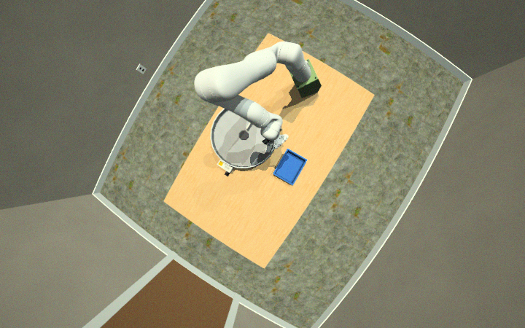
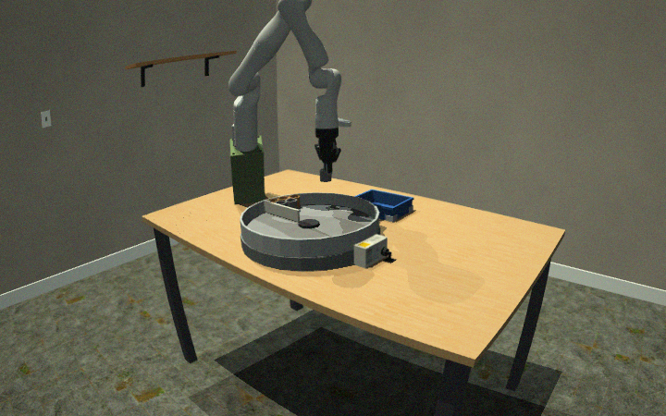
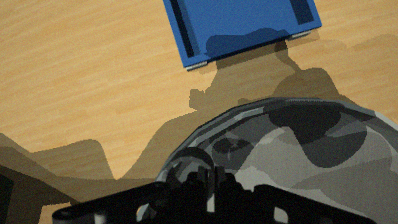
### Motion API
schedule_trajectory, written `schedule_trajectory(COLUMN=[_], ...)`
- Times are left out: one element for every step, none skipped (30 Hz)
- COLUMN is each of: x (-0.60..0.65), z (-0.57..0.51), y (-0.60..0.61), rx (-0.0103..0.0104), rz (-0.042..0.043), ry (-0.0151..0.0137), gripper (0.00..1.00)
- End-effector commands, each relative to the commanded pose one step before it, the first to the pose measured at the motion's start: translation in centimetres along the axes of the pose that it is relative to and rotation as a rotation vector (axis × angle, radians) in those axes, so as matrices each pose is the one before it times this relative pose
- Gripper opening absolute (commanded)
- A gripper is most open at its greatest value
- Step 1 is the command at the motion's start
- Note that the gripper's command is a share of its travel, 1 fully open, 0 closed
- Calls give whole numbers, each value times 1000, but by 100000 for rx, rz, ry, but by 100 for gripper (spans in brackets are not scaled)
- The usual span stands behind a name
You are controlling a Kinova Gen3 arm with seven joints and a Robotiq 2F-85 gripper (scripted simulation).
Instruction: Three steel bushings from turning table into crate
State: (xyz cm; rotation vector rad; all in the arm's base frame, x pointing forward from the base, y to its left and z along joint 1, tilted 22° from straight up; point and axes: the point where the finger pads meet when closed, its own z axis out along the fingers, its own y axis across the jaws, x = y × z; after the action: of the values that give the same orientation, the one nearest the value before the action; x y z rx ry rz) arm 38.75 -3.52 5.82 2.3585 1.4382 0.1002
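My gripper (image 2: 327, 167) (image 3: 210, 178) is shut on a grey steel bushing (image 2: 325, 176) (image 3: 192, 152) and holds it upright by its wall, well above the turning table (image 1: 230, 149) (image 2: 299, 247) (image 3: 350, 187), near the side towards the crate. Several other bushings (image 2: 288, 198), grey and bronze-coloured, stand close together behind the low divider at the table's back left. The arm hides them in the top view. The blue crate (image 1: 291, 168) (image 2: 401, 209) (image 3: 247, 20) stands beside the turning table. No bushing shows in it in the top view.
The turning table has a raised rim and a straight divider (image 2: 281, 211) across part of it. A small control box (image 1: 224, 166) (image 2: 370, 251) sits at its outer edge. The green arm base (image 1: 307, 83) (image 2: 247, 177) stands at the back of the wooden tabletop.
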Motion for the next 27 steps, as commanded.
schedule_trajectory(x=[1174, 0, 0, 0, 0, 0, 0, 0, 0, 0, 984, 992, 992, 992, 992, 0, 0, 0, 0, 0, 0, 0, 0, 0, 0, 0, 0], z=[213, 0, 0, 0, 0, 0, 0, 0, 0, 0, -34, -3, -3, -3, -3, 0, 0, 0, 0, 0, 0, 0, 0, 0, 0, 0, 0], y=[-93, 0, 0, 0, 0, 0, 0, 0, 0, 0, 112, 73, 73, 73, 73, 0, 0, 0, 0, 0, 0, 0, 0, 0, 0, 0, 0], rx=[199, 0, 0, 0, 0, 0, 0, 0, 0, 0, -94, -8, -8, -8, -8, 0, 0, 0, 0, 0, 0, 0, 0, 0, 0, 0, 0], rz=[-1820, 0, 0, 0, 0, 0, 0, 0, 0, 0, 61, 1, 1, 1, 1, 0, 0, 0, 0, 0, 0, 0, 0, 0, 0, 0, 0], ry=[529, 0, 0, 0, 0, 0, 0, 0, 0, 0, 35, 2, 2, 2, 2, 0, 0, 0, 0, 0, 0, 0, 0, 0, 0, 0, 0], gripper=[0, 0, 0, 0, 0, 0, 0, 0, 0, 0, 0, 0, 0, 0, 0, 0, 0, 0, 0, 0, 0, 0, 0, 0, 0, 0, 0])
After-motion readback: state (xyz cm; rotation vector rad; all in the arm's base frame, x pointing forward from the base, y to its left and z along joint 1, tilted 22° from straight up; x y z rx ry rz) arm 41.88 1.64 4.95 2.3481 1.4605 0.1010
